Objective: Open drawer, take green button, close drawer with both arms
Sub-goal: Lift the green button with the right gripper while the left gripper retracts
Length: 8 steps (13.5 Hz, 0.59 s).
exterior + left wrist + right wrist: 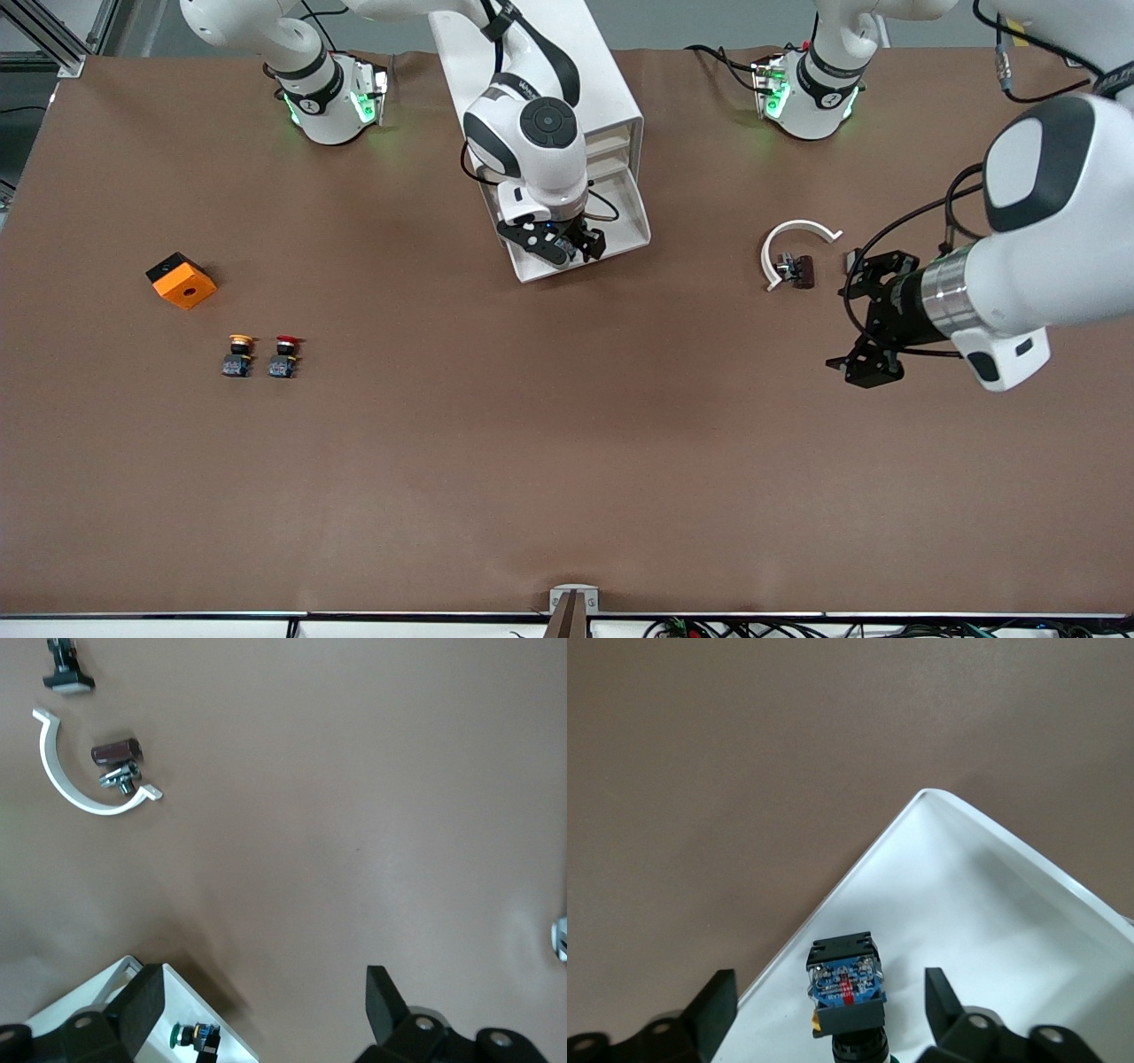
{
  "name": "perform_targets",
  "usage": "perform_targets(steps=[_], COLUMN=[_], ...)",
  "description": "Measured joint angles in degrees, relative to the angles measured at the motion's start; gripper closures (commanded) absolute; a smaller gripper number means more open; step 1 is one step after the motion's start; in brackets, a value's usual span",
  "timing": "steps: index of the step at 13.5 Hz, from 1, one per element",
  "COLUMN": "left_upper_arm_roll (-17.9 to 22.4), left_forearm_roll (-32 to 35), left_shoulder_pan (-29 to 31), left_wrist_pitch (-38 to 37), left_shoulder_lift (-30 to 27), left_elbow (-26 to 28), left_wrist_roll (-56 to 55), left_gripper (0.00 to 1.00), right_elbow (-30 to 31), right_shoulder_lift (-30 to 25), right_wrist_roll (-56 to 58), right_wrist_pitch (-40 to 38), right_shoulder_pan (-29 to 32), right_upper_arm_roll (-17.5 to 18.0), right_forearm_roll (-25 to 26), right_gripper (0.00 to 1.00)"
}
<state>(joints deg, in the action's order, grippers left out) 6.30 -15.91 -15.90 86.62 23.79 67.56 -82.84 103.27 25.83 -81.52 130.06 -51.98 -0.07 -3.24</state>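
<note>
the drawer [620, 232] is standing pulled out of the white cabinet [567, 80], which is sitting near the counter [567, 461] edge where the arm bases stand, about midway along it. the right hand [560, 244] is hanging over the open drawer tray, its fingers [713, 1005] spread wide and gripping nothing. in the right wrist view the button [846, 992] is lying in the tray between those open fingers, close to the tray's rim, its black-and-blue body facing up and not touched by either finger. the left wrist view is also catching the button's green cap inside the tray. the left hand [864, 310] is moving in the air over the counter toward the left arm's end, its fingers [142, 1014] open and empty. a white curved bracket [793, 244] with a small dark part [797, 268] lying in its curve is resting on the counter near that hand. toward the right arm's end an orange block [182, 281] is sitting, and nearer the front camera than it a yellow-capped button [237, 354] and a red-capped button [284, 355] are standing just beside each other.
</note>
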Motion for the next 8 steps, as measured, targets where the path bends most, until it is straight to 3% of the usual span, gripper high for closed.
perform_targets(steps=[3,8], left_upper_arm_roll=[-0.72,-5.67], left_forearm_roll=[4.1,12.73], left_shoulder_pan=[-0.06,-0.16], left_wrist_pitch=[-2.4,-4.15], left_shoulder_lift=[-3.42,-5.64], left_elbow=[0.11,0.95], left_wrist_roll=[7.71,19.48], left_gripper=[0.0,0.0], right_elbow=[-0.07,-0.06], right_shoulder_lift=[0.03,0.57], right_wrist_roll=[-0.03,-0.04], right_wrist_pitch=[-0.01,-0.04], right_shoulder_pan=[-0.11,-1.0], right_upper_arm_roll=[-0.01,-0.01], right_forearm_roll=[0.0,0.03], right_gripper=[0.18,0.18])
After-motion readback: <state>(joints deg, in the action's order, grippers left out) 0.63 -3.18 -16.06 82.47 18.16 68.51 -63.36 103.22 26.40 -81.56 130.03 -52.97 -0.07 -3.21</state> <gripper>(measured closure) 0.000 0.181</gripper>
